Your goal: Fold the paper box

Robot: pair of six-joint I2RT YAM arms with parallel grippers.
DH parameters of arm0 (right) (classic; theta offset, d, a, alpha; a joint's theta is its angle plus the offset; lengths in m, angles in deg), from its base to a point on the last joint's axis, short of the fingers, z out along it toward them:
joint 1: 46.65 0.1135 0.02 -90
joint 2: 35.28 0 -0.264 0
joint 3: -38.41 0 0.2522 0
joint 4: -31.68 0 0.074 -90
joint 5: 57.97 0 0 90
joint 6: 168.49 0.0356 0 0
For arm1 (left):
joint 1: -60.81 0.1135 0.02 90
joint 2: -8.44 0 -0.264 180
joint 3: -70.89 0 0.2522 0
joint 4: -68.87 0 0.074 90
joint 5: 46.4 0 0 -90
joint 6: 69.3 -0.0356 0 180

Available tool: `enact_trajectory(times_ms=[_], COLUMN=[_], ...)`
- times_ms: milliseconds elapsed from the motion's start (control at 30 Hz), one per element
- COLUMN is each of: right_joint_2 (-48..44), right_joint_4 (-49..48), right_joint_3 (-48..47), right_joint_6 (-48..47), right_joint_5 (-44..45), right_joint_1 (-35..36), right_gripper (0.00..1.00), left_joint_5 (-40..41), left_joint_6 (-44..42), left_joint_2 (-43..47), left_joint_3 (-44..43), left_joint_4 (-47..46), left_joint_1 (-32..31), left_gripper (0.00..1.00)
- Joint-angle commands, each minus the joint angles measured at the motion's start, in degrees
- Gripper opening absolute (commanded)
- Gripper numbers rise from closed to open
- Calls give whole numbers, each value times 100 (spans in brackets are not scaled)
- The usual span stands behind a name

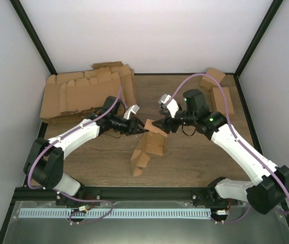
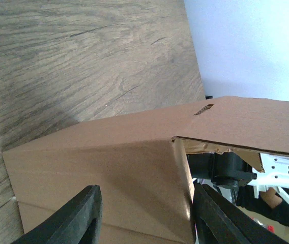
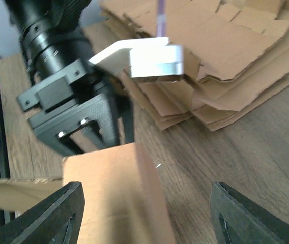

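Wood-grain table between white walls, left gripper part open at the paper box, right gripper agape around it

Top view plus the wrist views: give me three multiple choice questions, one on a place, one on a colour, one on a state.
1. Where on the table is the pile of blanks? A far left corner; B centre; C near right corner.
2. What colour is the box? A white; B brown; C purple.
3. How is the right claw? A shut tight; B open, box between its fingers; C out of view.
Key: 1 A, the top view shows it at the back left; 2 B, plain brown cardboard; 3 B, its fingers stand wide apart in the right wrist view.
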Motion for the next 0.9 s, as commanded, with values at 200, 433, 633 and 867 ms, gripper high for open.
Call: enact_trajectory(times_ms=[200, 433, 633, 867], right_joint_2=[-70, -242, -278, -404], right_joint_4=[544, 446, 433, 254], right_joint_3=[5, 142, 126, 89], right_joint_6=[-705, -788, -806, -682], right_joint_5=[750, 1181, 1125, 785], right_joint_1=[717, 812, 834, 872], right_gripper=[65, 60, 60, 68], left_joint_5=[54, 308, 354, 323], left_joint_6=[-150, -163, -164, -154], left_joint_2=[205, 528, 583, 503], left_joint_3=[-313, -365, -293, -229], left_joint_4=[235, 463, 461, 372], left_joint_1=[-28, -24, -19, -23], left_gripper=[52, 52, 52, 51])
